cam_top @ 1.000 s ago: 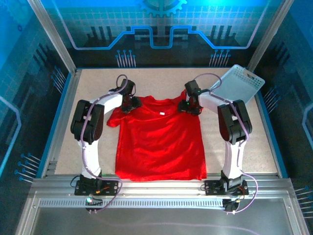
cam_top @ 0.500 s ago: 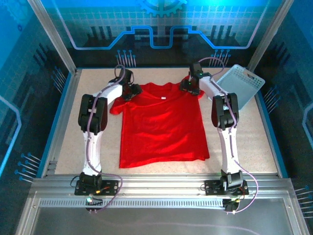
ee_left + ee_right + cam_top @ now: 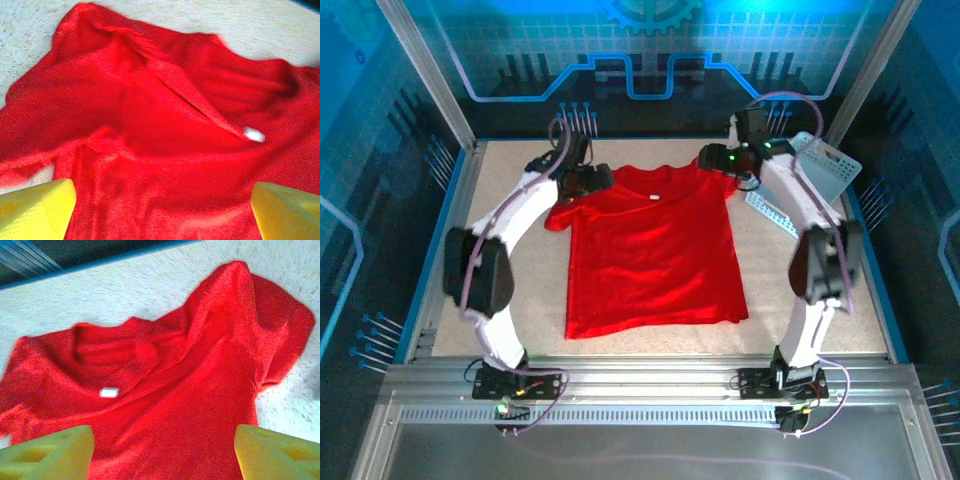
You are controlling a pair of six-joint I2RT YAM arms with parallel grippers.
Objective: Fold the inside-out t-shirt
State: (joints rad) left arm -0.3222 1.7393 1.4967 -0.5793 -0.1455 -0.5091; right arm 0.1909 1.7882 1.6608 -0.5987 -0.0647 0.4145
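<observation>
- We see the table [image 3: 825,300], a pale speckled surface, with both arms reaching from their bases at the near edge toward the far side.
- The inside-out t-shirt [image 3: 655,255] lies spread flat in the middle of the table between the two arms. Its collar points to the far edge and its hem to the arm bases. The body is fairly smooth, while the shoulders and sleeves are rumpled.
- The light blue mesh basket [image 3: 837,166] sits tilted at the far right corner, just beside the shirt's right sleeve and partly behind the right arm.
- The left gripper [image 3: 588,182] is over the shirt's left shoulder. In its wrist view we see the yellow fingers [image 3: 35,210] spread wide — red cloth lies below them and nothing is pinched between them.
- The right gripper [image 3: 713,160] is at the shirt's right shoulder. Its yellow fingers [image 3: 47,455] are also spread apart and hold nothing — the sleeve past them is bunched up.
- A small white label [image 3: 651,198] shows just below the back of the collar.
</observation>
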